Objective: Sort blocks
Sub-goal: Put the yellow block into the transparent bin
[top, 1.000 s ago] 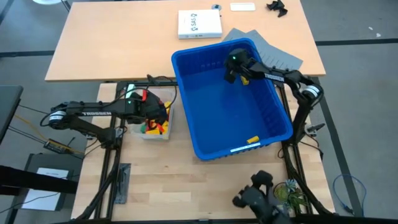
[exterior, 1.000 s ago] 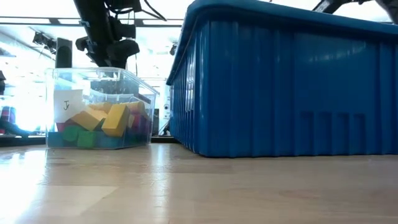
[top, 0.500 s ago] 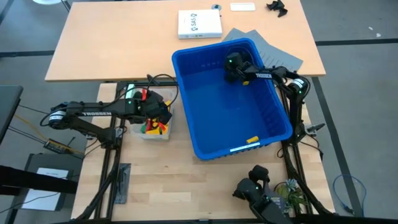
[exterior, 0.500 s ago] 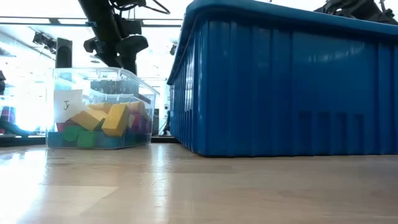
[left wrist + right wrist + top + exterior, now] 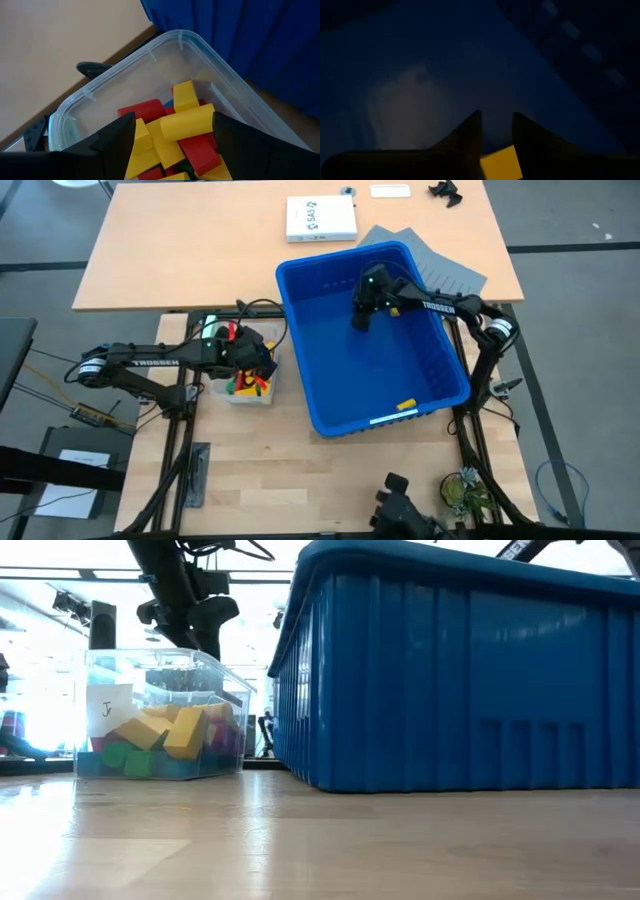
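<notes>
Right gripper (image 5: 360,317) inside bin (image 5: 330,410), fingers part open, not yet closed on yellow block (image 5: 501,163); next likely grip it and lift toward tub (image 5: 165,42) (left gripper (image 5: 172,132) spread above it).

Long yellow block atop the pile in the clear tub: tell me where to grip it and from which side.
Grip the long yellow block mid-length, across its narrow width, coming from above. It lies flat atop the pile, top bare, and the walls of the clear tub likely block side approaches. The left gripper hangs open over it.
</notes>
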Controlling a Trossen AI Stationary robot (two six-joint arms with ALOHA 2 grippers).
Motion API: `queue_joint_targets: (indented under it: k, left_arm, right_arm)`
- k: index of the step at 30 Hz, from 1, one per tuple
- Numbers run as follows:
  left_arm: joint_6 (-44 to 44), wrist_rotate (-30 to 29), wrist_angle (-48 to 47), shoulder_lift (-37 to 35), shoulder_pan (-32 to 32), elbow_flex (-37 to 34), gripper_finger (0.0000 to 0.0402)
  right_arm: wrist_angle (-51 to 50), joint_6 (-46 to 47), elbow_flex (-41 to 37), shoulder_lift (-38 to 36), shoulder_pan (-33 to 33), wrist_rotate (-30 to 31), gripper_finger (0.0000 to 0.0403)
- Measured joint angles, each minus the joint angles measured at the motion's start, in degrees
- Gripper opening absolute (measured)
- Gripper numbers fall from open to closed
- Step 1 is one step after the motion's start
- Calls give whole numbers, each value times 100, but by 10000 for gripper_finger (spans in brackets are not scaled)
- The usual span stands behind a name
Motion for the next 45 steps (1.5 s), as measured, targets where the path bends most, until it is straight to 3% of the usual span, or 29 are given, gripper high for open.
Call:
queue_joint_targets:
  k: [4, 10, 15, 19, 30, 35, 39, 45]
  left_arm:
    - [-8, 1, 25, 0, 0, 0, 273]
    - [-13, -1, 186, 0, 0, 0, 273]
    - [-15, 1, 187, 1, 0, 0, 273]
    - [-11, 1, 187, 0, 0, -1, 273]
    - [-1, 3, 195, 2, 0, -2, 273]
    - [0, 8, 203, 2, 0, -2, 273]
    - [10, 9, 335, 2, 0, -2, 273]
    - [696, 172, 838, 2, -152, 87, 273]
  right_arm:
    - [-63, 603, 9, -280, 98, 257, 134]
    - [-717, 2288, -7, -179, -44, 522, 218]
    - [-594, 2830, -10, -22, -54, 989, 273]
    - [-390, 3194, -11, 85, -67, 1031, 287]
    - [-248, 3526, -21, 670, 56, 1350, 261]
    - [-270, 3512, -21, 888, 60, 1234, 210]
    - [-292, 3222, -21, 928, 59, 1181, 135]
    - [-503, 2385, -23, 428, 309, 908, 129]
